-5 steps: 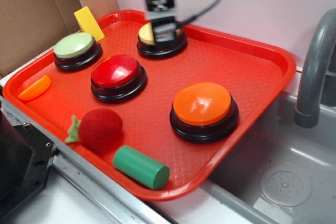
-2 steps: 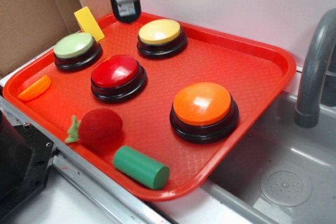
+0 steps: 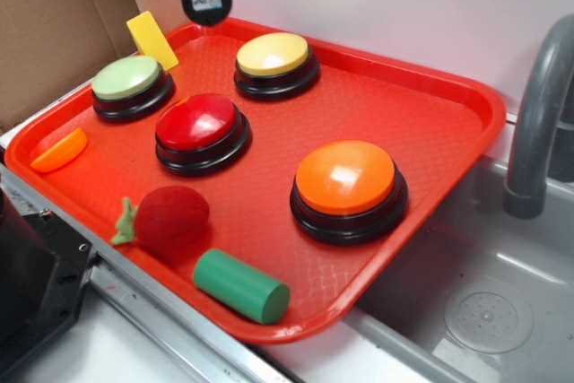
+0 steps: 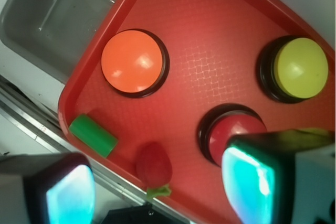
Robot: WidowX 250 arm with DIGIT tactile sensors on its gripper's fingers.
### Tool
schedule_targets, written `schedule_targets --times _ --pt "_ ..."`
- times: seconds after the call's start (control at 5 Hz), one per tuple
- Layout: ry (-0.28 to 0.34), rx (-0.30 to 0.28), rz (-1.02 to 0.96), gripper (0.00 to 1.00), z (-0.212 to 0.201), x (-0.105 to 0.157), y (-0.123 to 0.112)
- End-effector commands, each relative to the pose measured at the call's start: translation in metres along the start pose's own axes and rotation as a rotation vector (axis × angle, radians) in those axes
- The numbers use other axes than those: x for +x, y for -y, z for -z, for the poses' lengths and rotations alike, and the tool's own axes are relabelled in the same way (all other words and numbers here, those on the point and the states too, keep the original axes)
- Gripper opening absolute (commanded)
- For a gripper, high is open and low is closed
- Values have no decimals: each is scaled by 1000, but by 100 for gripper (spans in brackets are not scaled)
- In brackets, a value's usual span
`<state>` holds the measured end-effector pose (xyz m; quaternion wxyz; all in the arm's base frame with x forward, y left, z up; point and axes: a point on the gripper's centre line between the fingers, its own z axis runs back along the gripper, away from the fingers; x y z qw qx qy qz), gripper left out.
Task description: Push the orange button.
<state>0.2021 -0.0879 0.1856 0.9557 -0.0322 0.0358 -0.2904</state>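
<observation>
1. Gripper (image 3: 205,8) is hanging over the tray's (image 3: 430,105) far rim, fingers (image 4: 251,182) standing apart (nothing between them).
2. Orange button (image 3: 346,178) is sitting well away from it, toward the tray's near-right part, untouched.
3. Yellow button (image 3: 198,122) is lying between them.

Black gripper (image 3: 204,2) w/ grey cable, jaws w/ glowing cyan pads.

Gripper (image 3: 205,8) hung raised over far left part of counter, only lower end visible at top edge of exterior view, cable trailing off to the right. In wrist view both fingers (image 4: 252,179) stood well apart, jaws open, nothing betw. them.
</observation>
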Motion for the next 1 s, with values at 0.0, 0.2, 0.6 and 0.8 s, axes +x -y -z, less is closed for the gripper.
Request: schedule_targets --times 0.0,0.2,0.6,0.8 --pt "90 18 -4 100 -30 -7 15" --pt "72 10 -16 100 -33 -9 16" --pt "72 2 -27 100 -34 -12 17" --pt "36 -11 -27 100 -29 -11 13"
